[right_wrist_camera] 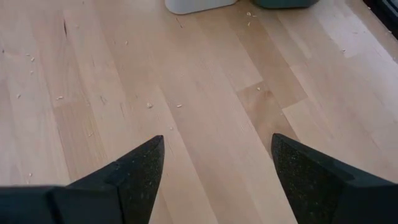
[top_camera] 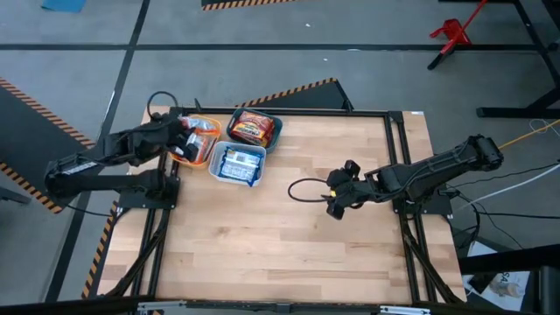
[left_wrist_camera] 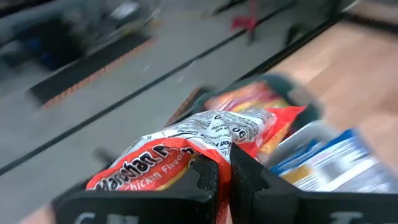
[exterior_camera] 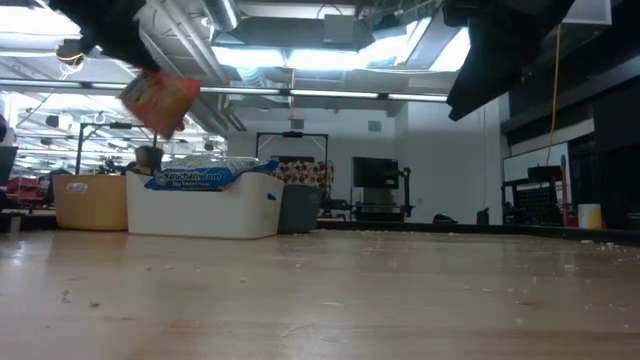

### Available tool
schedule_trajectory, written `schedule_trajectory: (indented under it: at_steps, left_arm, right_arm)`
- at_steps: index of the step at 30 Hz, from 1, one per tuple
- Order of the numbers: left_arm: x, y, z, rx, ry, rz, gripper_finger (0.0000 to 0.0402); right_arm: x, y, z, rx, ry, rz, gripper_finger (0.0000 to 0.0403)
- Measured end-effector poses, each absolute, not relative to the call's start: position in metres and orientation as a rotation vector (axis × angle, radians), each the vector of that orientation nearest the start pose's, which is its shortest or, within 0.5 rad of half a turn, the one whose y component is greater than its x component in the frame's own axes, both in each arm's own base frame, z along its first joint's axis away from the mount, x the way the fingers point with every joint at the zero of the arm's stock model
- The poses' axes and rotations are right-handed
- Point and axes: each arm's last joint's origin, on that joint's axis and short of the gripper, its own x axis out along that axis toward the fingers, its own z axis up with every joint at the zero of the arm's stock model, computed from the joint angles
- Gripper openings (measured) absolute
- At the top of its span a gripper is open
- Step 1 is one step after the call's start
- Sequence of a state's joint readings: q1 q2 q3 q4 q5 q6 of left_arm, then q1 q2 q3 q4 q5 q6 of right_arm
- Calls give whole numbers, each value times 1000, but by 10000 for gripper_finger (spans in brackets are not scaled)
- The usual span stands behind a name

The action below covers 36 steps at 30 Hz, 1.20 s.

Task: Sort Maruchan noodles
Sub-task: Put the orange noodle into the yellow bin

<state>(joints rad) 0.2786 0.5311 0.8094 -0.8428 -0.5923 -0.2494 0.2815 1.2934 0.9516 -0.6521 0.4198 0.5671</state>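
Left wrist view is showing the left gripper [left_wrist_camera: 224, 180] with its two dark fingers pinched tight on the crinkled edge of a red-orange and silver plastic packet of Maruchan noodles [left_wrist_camera: 186, 149], which is hanging from the pinch rather than lying flat. Beyond the packet, a dark teal bin holding red-orange packets [left_wrist_camera: 261, 102] and a white bin holding blue-white packets [left_wrist_camera: 336, 158] are lying below. From the high view, that gripper [top_camera: 179, 140] is hovering over the yellow plastic bin [top_camera: 206, 159] at the table's far left, with the teal bin [top_camera: 255, 129] and white bin [top_camera: 239, 164] just beside it. In the low view the packet [exterior_camera: 160, 100] is dangling well above the bin rims.

The right gripper [right_wrist_camera: 217, 174] is waiting with its fingers spread wide over bare wooden table [right_wrist_camera: 205, 93], holding nothing, well apart from the bins [top_camera: 337, 197].

The step in hand appears to be dropping this packet into its matching bin. To do it well, the left arm should be centring the hanging packet over the yellow bin, lowering until its free end is inside the walls, then releasing, so the light packet is not catching a rim or sliding into the neighbouring bin.
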Motion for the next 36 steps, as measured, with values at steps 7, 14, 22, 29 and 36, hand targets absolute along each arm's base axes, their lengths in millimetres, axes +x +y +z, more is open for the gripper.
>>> schedule_trajectory:
  at_steps: [7,14,22,29,36]
  left_arm:
    - [72,38,295,-83,367,801,4]
    - [63,38,272,-86,278,800,4]
    - [60,44,262,-101,250,907,4]
    - [62,54,252,-151,252,1051,4]
    - [64,60,240,-184,229,1084,4]
  right_arm:
    - [243,58,253,162,855,-388,282]
    - [244,58,253,153,854,-383,282]
    - [244,58,254,156,846,-384,282]
    - [245,57,254,147,832,-402,282]
    - [245,57,254,128,835,-393,282]
